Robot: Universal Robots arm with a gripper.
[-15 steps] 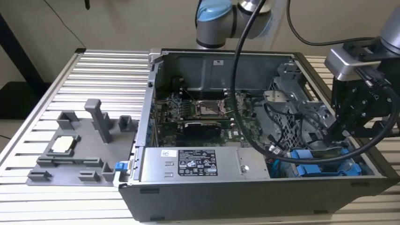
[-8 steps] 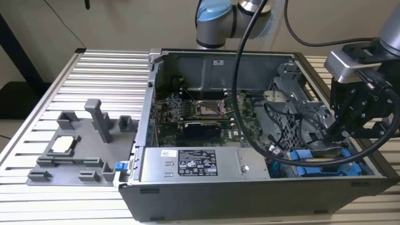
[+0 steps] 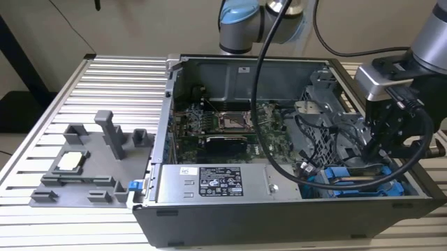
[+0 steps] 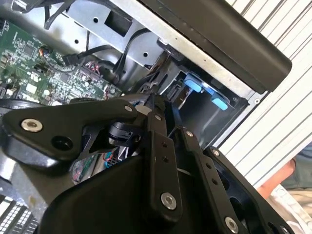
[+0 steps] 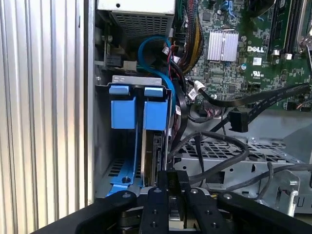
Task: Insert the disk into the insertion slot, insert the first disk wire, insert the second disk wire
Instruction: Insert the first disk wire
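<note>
Closest to us in the first wrist view is the gripper (image 5: 171, 178), its black links fanning back toward the camera. It is nearly closed, but we cannot tell whether it clamps anything. It hangs low inside the case (image 3: 279, 225), right at the disk (image 5: 150, 151). The disk stands on edge in the slot (image 5: 103, 126) and shows us only its thin side, framed in blue. It lies just beside the gripper, between it and the slot's grey outer wall; whether the two touch we cannot tell. Past the disk, two blue tabs (image 5: 123, 105) sit side by side at the slot's far end.

Black cables (image 5: 214, 146) loop just beside the gripper on its other side and lie across the perforated cage (image 5: 229, 152). A blue cable (image 5: 156, 51) arches beyond the tabs. Farther on comes the green board (image 5: 234, 73) with a silver heat sink (image 5: 223, 46).

In the exterior view the arm (image 3: 426, 42) reaches down at the exterior view's right into the case's near corner, where we see the disk's edge among blue parts. The power supply (image 3: 209, 184) lies along the near wall. The case rests on a slatted table (image 3: 112, 78), and a grey fixture (image 3: 84, 167) stands right beside the case on the exterior view's left.
</note>
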